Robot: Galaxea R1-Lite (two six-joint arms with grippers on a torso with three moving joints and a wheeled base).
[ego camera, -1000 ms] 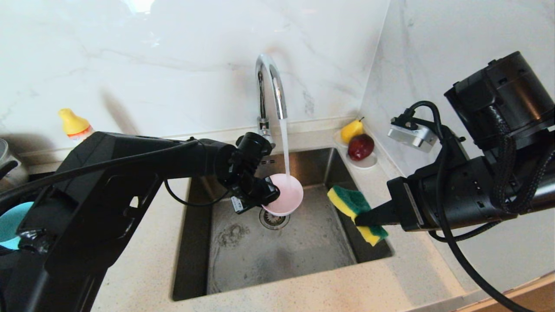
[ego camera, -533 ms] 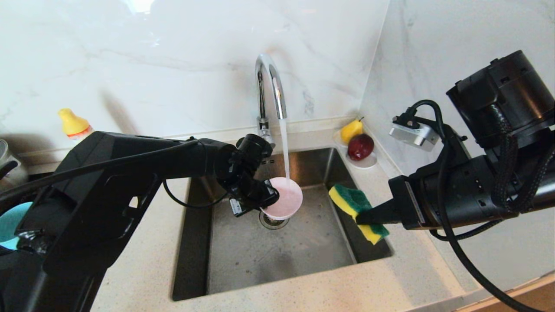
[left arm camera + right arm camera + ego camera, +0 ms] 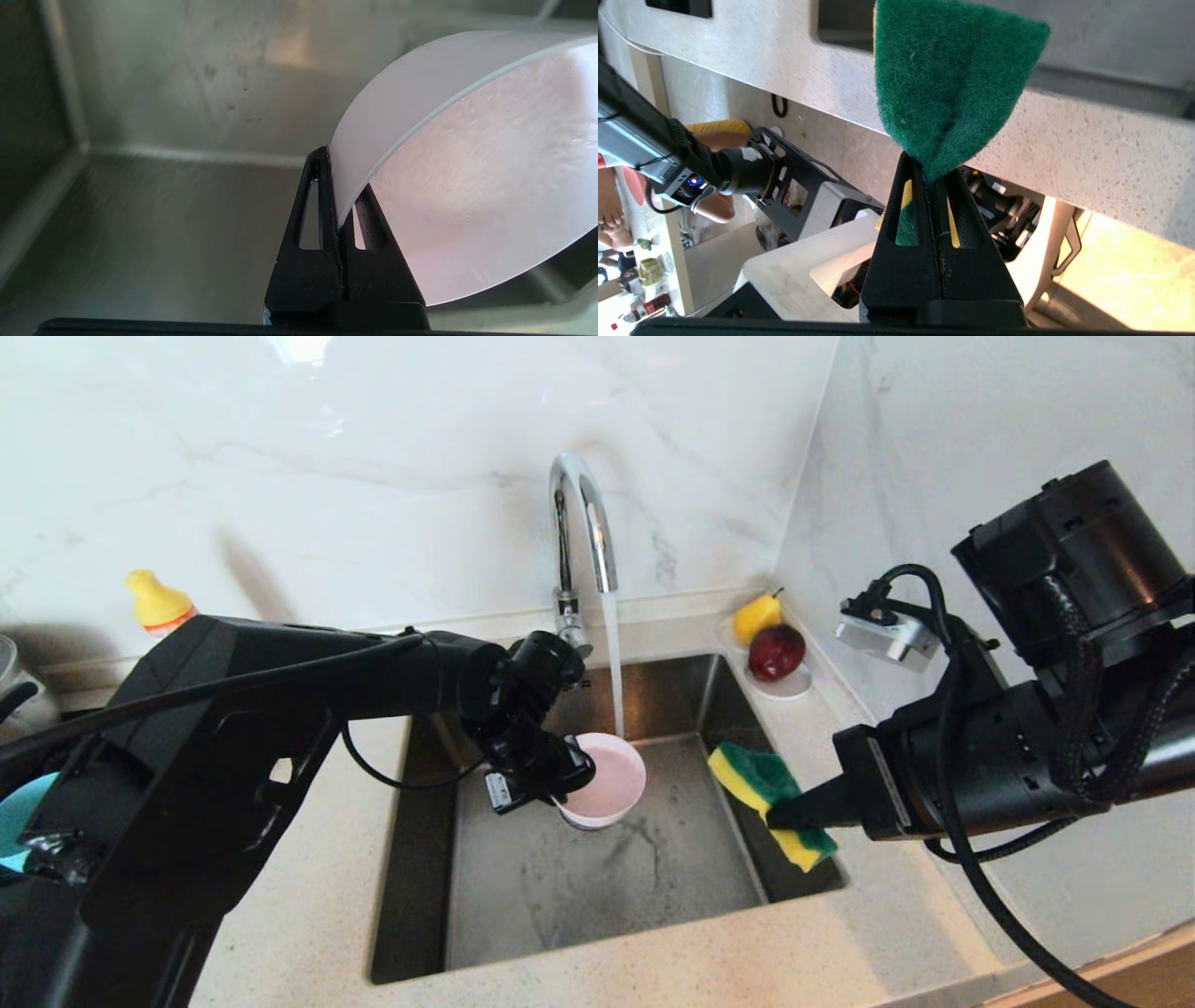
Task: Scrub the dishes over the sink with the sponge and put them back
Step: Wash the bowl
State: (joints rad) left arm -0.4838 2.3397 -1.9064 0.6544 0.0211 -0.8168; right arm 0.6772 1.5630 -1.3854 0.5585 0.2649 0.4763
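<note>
Over the steel sink [image 3: 607, 896] my left gripper [image 3: 563, 782] is shut on the rim of the pale pink bowl [image 3: 607, 786]. One finger is inside the bowl and one outside. Water from the faucet [image 3: 583, 518] falls at the bowl's far rim. The left wrist view shows the bowl [image 3: 467, 186] pinched at its edge by the left gripper [image 3: 340, 184]. My right gripper [image 3: 780, 814] hangs over the sink's right edge, shut on the sponge [image 3: 758, 773], green face up. In the right wrist view the sponge [image 3: 948, 79] is squeezed between the jaws of the right gripper [image 3: 931, 168]. A teal bowl [image 3: 14, 817] peeks in at far left.
A white saucer with fruit [image 3: 773, 658] sits at the sink's back right corner by the wall. A yellow-capped bottle [image 3: 159, 602] and a steel pot [image 3: 17, 695] stand at the back left. Speckled counter [image 3: 308, 877] surrounds the basin.
My left wrist has turned, and the pink bowl has tipped more upright and sunk a little, now covering the drain. The right arm with the sponge has stayed put.
</note>
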